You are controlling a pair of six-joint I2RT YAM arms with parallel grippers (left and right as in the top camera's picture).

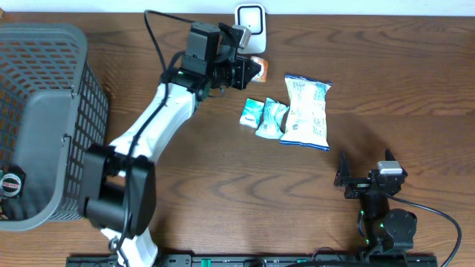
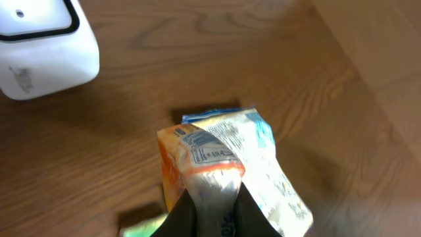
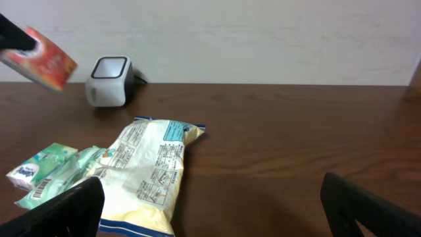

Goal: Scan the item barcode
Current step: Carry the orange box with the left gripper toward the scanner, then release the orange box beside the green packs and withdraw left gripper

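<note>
Two fingers of our left gripper point(image 2: 212, 201) pinch the orange snack packet point(image 2: 210, 148) by one end, holding it above the table point(image 2: 342, 99) near the white scanner point(image 2: 39, 46). Our right gripper point(image 1: 366, 172) sits with jaws spread wide, empty.

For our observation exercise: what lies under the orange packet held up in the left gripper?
Bare wooden table shows beneath the orange packet; the white scanner stands off to one side. The patch directly behind the packet and left gripper is covered.

Even soft light, faint shadows; snack pkt point(image 2: 223, 148) blurry up close.
</note>
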